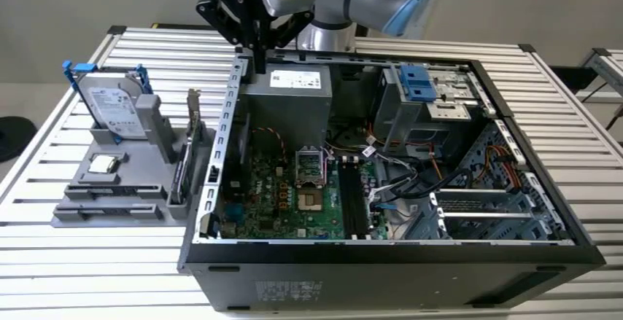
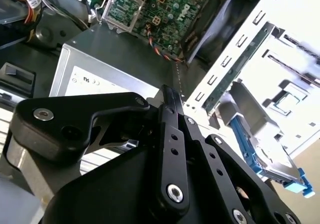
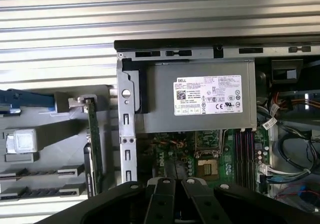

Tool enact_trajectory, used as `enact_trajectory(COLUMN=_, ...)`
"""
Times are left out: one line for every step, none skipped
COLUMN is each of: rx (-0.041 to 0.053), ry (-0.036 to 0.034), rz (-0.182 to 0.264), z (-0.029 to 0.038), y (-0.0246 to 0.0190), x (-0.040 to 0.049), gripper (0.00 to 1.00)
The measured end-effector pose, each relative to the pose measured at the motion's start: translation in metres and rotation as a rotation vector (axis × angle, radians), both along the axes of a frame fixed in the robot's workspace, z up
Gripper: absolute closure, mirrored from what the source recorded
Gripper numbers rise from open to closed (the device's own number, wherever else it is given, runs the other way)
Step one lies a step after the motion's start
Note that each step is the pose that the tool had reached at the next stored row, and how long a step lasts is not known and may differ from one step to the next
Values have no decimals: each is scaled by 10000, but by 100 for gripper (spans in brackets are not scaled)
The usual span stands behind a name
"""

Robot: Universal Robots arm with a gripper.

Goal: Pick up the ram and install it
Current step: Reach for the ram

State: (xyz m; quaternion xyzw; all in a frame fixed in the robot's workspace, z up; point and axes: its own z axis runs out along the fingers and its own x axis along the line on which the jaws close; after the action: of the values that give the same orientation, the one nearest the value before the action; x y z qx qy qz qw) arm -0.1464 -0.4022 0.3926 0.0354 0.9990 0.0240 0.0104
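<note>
**Closed gripper over the case rim, ram in its holder**

The black, jointed gripper (image 1: 258,59) hangs over the rim of the open computer case (image 1: 389,280), beside the boxy grey power supply (image 1: 287,98). Its slim fingers are pressed together on nothing. The ram (image 1: 109,210), seen as a thin dark strip, lies in a long slot of the grey moulded holder (image 1: 156,127) on the ribbed metal table (image 1: 87,262), well apart from the gripper.
</note>
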Motion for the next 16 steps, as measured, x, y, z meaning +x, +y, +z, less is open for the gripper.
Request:
enact_trajectory(rx=-1, ry=0, rz=0, z=0, y=-2, x=-9, gripper=100)
enact_trajectory(rx=-1, ry=0, rz=0, z=0, y=-3, x=-18, gripper=100)
enact_trajectory(rx=-1, ry=0, rz=0, z=0, y=-6, x=-26, gripper=100)
enact_trajectory(rx=0, ry=-1, rz=0, z=0, y=-9, x=-33, gripper=100)
enact_trajectory(rx=0, ry=0, rz=0, z=0, y=-11, x=-39, gripper=100)
enact_trajectory(rx=-1, ry=0, rz=0, z=0, y=-14, x=-43, gripper=100)
enact_trajectory(rx=0, ry=0, rz=1, z=0, y=-17, x=-48, gripper=100)
enact_trajectory(rx=0, ry=0, rz=0, z=0, y=-20, x=-52, gripper=100)
enact_trajectory(rx=0, ry=0, rz=0, z=0, y=-24, x=-56, gripper=100)
enact_trajectory(rx=0, ry=0, rz=0, z=0, y=-27, x=-61, gripper=100)
enact_trajectory(rx=0, ry=0, rz=0, z=0, y=-30, x=-66, gripper=100)
enact_trajectory(rx=0, ry=0, rz=0, z=0, y=-33, x=-71, gripper=100)
enact_trajectory(rx=-1, ry=0, rz=-1, z=0, y=-36, x=-77, gripper=100)
enact_trajectory(rx=0, ry=0, rz=-1, z=0, y=-39, x=-82, gripper=100)
enact_trajectory(rx=0, ry=0, rz=0, z=0, y=-41, x=-88, gripper=100)
enact_trajectory(rx=-1, ry=0, rz=0, z=0, y=-44, x=-95, gripper=100)
